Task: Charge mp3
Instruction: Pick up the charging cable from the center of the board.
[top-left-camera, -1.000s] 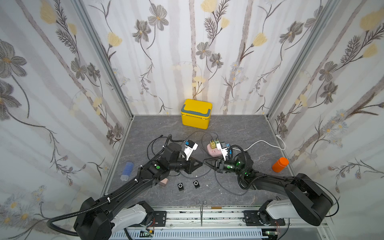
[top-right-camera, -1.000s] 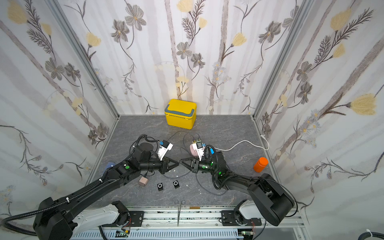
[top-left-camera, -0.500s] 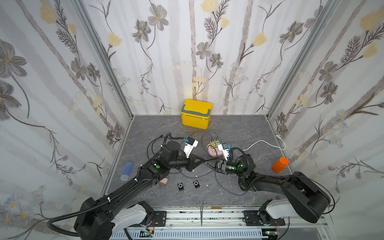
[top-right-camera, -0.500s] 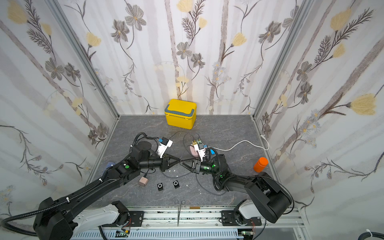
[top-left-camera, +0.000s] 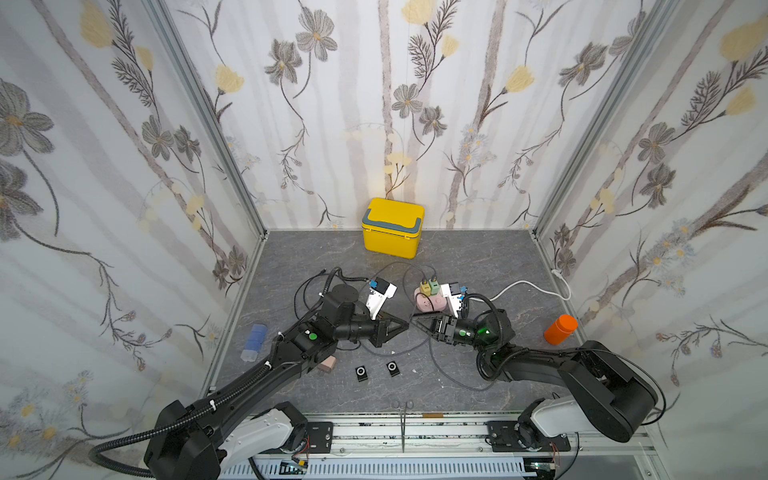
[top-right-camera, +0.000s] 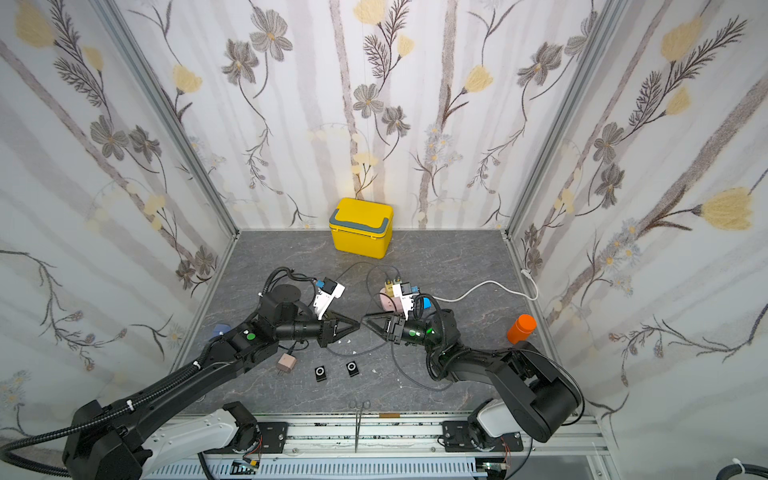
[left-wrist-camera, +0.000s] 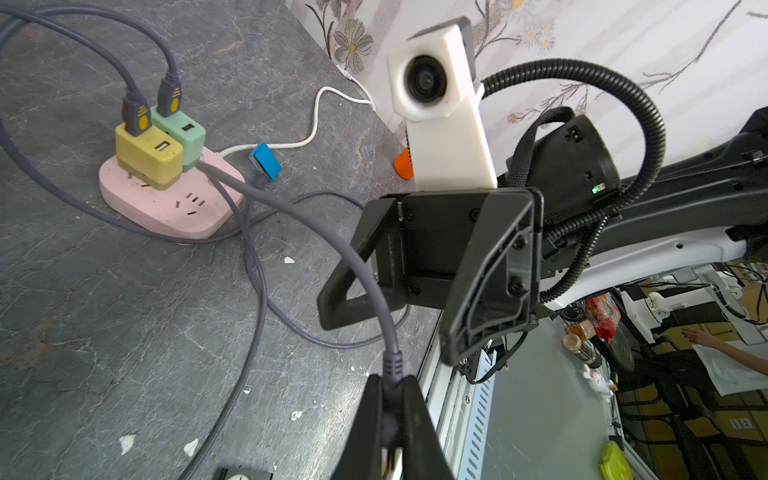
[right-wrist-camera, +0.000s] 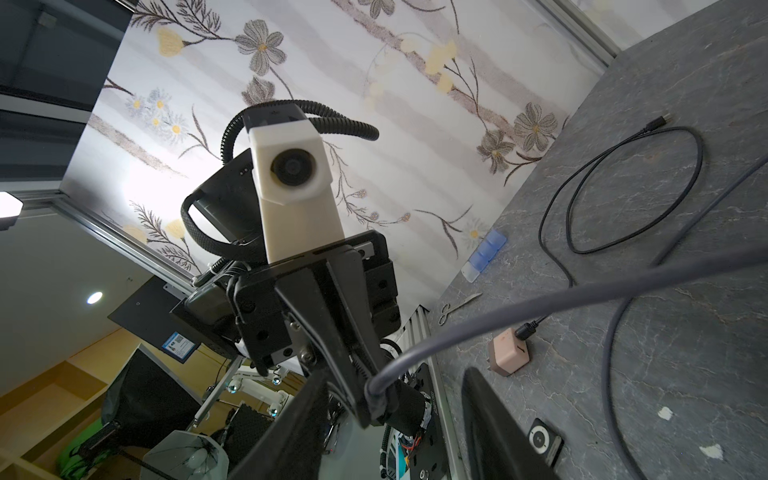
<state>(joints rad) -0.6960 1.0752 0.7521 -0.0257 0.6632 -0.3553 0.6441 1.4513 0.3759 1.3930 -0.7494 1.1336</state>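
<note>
Near the counter's (top-left-camera: 478, 257) front edge lie two mp3 players (top-left-camera: 362, 372) (top-left-camera: 392, 368), small black squares, each with a pale round dial, side by side but apart; just beyond, the left gripper (top-left-camera: 404, 325) has its jaws clenched on one grey cable's (left-wrist-camera: 365, 282) plug end; the right gripper (top-left-camera: 415, 321) faces it, jaws released; farther, one pink power strip (top-left-camera: 432, 301) carries two adapters (left-wrist-camera: 147, 153); at the far edge, one yellow box (top-left-camera: 392, 228), lid closed, contents hidden.

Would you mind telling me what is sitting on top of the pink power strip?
A yellow adapter and a green adapter stand plugged into the pink power strip, each with a grey cable in its top. The sockets beneath them are covered.
</note>
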